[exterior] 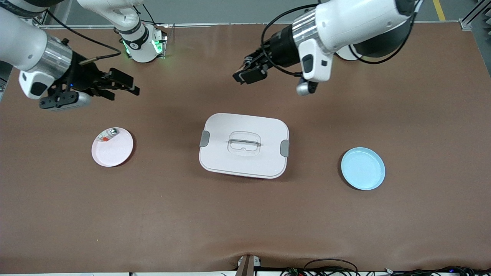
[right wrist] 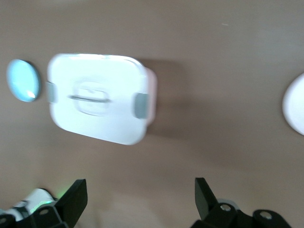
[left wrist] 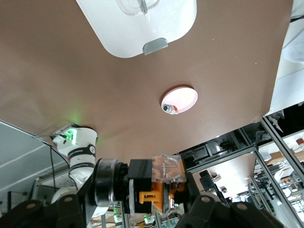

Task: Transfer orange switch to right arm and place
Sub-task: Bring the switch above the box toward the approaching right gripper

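Orange switch pinched in the jaws of the left gripper, aloft over the bench by the white lidded box, handover and placing judged not yet done, right gripper aloft toward its own end with jaws spread wide; pinch plain only from the left wrist view, spread only from the right.

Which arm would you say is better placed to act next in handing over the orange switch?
The right. The right gripper is open and empty, over the table near the pink plate, free to come and grasp. The left gripper is shut on the orange switch, so it can only present it.
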Motion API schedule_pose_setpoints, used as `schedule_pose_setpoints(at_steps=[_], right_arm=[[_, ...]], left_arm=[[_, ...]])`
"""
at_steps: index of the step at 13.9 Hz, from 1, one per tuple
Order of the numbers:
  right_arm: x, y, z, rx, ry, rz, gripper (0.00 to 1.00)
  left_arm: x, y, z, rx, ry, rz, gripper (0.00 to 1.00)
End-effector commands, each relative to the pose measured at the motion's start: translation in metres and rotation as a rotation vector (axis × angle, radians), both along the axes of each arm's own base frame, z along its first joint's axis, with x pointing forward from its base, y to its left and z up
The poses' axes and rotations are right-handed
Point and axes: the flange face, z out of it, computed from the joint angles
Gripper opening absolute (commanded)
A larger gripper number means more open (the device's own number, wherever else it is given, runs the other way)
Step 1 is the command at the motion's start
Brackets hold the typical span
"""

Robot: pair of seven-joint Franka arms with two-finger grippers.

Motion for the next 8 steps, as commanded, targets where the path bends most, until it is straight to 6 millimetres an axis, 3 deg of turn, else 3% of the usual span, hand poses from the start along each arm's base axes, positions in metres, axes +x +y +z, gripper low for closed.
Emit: schedule_pose_setpoints(at_steps=[1, 5, 8], right_arm=[[-0.021, 0.018, -0.007, 0.112, -0.032, -0.063, 1.0], [-0.024, 0.054, -0.012, 0.279, -0.069, -0.126, 1.0], [-0.049, 0.077, -0.019, 0.323, -0.13, -0.157, 1.0]], left_arm=[[0.002, -0.022, -0.02, 0.0, 0.037, 0.027, 0.35], [0.0, -0.044, -0.051, 0.02, 0.062, -0.002, 0.36], [-0.002, -0.06, -0.063, 0.009, 0.059, -0.002, 0.36]])
